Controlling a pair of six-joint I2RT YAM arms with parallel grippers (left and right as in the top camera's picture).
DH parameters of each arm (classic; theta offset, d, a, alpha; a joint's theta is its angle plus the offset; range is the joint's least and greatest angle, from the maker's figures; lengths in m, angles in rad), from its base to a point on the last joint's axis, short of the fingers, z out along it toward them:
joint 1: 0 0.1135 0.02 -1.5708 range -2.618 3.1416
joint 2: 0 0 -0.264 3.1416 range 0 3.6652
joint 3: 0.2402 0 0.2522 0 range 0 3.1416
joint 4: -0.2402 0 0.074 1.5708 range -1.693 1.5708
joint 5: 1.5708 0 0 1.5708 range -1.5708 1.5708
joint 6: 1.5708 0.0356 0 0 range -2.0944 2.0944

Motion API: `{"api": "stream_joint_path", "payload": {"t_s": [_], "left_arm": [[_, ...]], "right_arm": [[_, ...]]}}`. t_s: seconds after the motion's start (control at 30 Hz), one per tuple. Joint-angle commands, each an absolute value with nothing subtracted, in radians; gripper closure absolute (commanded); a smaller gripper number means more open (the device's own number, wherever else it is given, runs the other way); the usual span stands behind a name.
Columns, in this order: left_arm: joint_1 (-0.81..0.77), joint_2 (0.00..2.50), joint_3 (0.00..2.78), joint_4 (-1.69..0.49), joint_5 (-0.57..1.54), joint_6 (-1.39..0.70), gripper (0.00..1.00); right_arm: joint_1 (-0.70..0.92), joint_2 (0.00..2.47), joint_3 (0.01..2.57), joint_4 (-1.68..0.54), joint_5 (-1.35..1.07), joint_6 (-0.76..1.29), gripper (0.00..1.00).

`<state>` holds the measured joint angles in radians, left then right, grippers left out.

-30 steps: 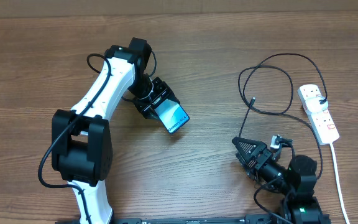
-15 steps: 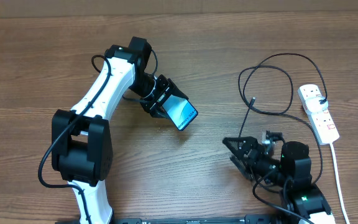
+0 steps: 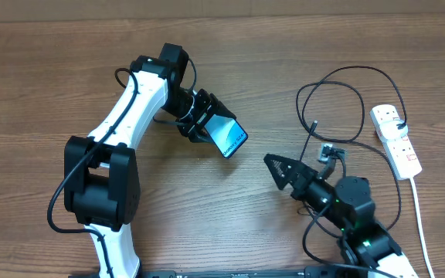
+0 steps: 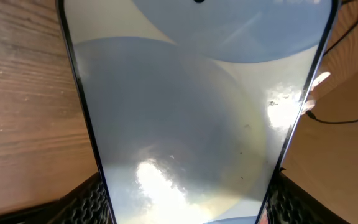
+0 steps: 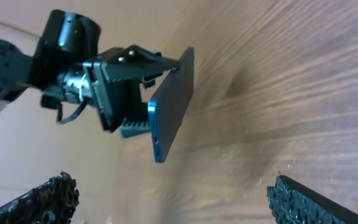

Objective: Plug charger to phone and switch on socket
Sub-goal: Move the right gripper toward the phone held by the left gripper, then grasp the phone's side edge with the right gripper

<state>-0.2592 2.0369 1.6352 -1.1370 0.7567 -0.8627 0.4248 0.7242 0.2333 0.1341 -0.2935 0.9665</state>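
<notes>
Overhead: left gripper pinched the phone; right gripper fingers spread, empty; charger and socket at right. Right wrist alone showed the phone edge-on.

Counted one phone, one charger, one socket bearing two outlets, and one white cord, all on or above a single tabletop. Tallied two pincers as well: one left pincer, one right pincer.
</notes>
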Motion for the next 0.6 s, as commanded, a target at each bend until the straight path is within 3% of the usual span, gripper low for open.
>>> {"api": "stream_joint_path", "payload": {"t_s": [0.0, 0.33, 0.57], "left_arm": [[-0.255, 2.040, 1.663, -1.125, 0.787, -0.868, 0.41], [-0.255, 2.040, 1.663, -1.101, 0.774, -0.868, 0.40], [-0.256, 2.040, 1.663, -1.098, 0.756, -0.868, 0.40]], "right_arm": [[0.475, 0.825, 0.278, 0.184, -0.172, 0.934, 0.00], [0.580, 1.206, 0.476, 0.262, -0.157, 0.881, 0.00], [0.608, 1.333, 0.508, 0.394, -0.128, 0.881, 0.01]]}}
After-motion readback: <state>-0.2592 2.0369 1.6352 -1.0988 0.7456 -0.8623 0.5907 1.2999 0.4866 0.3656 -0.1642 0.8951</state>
